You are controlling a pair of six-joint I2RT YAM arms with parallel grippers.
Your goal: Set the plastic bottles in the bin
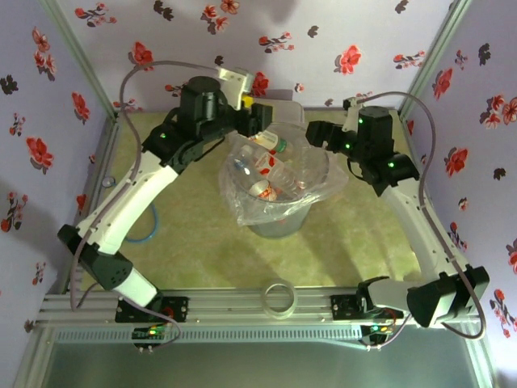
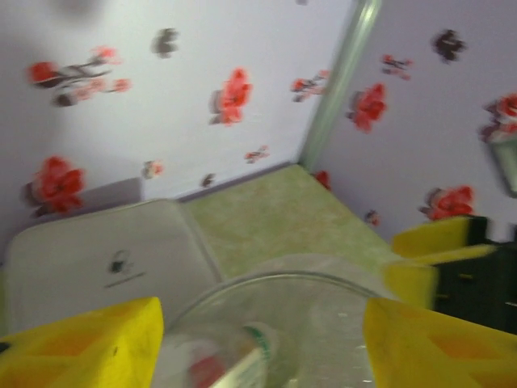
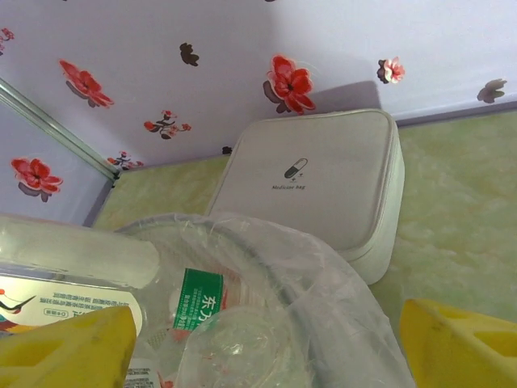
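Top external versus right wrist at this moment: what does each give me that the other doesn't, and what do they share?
Top external adds the whole left arm and right arm, the small clear ring at the near edge, and a blue cord on the mat. Right wrist adds the white box with its pill logo and line of print; from above the arms and bin mostly hide that box. Both show the bin with its crinkly bag, bottles inside it, and the floral walls.
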